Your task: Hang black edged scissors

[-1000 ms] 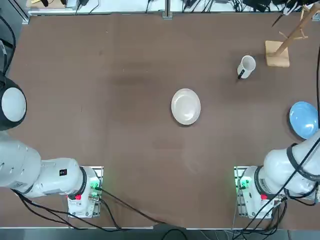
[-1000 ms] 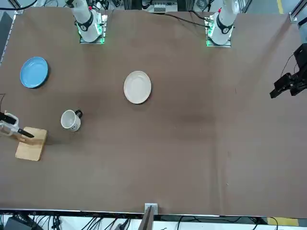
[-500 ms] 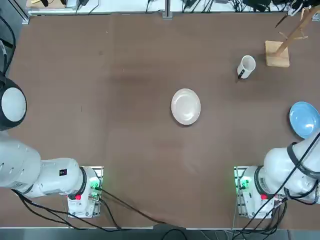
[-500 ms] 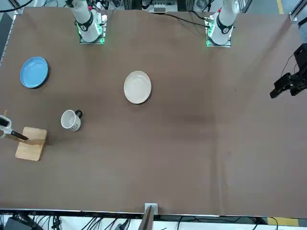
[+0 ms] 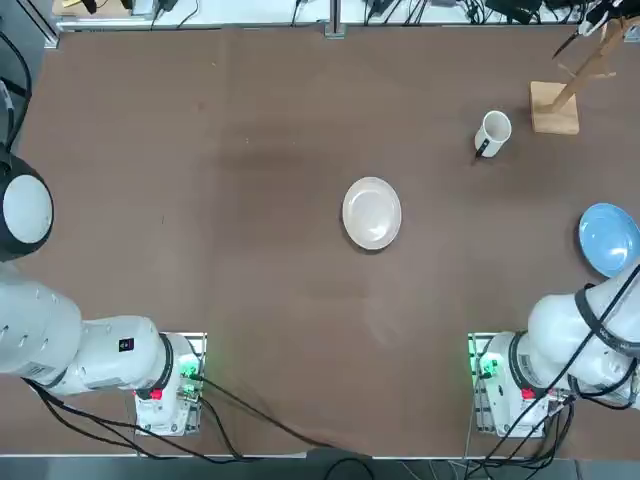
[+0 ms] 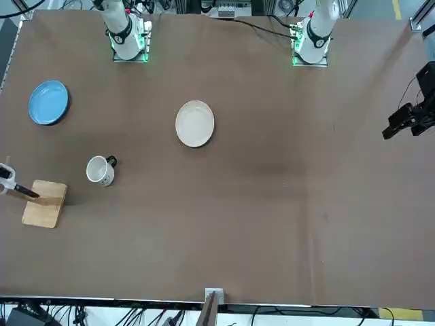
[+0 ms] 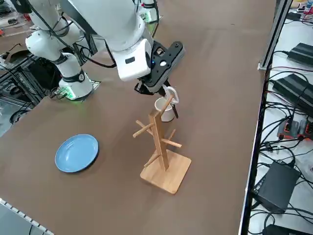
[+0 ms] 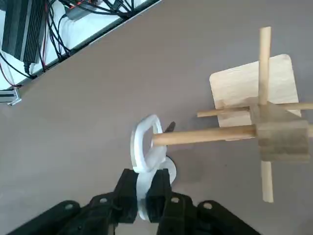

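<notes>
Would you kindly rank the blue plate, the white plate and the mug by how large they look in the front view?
1. Blue plate and white plate: too alike to rank
2. Mug

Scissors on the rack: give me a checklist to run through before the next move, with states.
1. Tool shut on the scissors: ok, white handle between its fingers.
2. A handle loop faces a peg of the wooden rack: ok, the peg's tip is right at the loop.
3. Peg well through the loop: cannot tell, the tip overlaps the loop's edge in the wrist view.
4. Rack upright on its base: ok.
5. Scissors hanging free of the tool: not ok, still gripped.
6. White mug apart from the rack's base: ok.
</notes>
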You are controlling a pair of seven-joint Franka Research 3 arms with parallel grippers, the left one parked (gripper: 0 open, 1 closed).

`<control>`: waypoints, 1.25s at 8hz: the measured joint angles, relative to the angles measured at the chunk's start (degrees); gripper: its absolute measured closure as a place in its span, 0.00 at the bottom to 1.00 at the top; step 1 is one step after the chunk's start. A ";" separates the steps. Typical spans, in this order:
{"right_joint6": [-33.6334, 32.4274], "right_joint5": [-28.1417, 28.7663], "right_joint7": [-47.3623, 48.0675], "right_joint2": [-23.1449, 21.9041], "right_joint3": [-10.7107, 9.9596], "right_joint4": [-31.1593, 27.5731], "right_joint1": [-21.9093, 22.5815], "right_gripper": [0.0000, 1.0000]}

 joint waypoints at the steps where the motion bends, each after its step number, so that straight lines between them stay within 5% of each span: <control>1: -0.03 0.21 -0.17 0.37 0.01 0.02 -0.42 0.88; 10: -0.48 1.08 -5.55 2.62 0.06 0.10 -4.22 0.88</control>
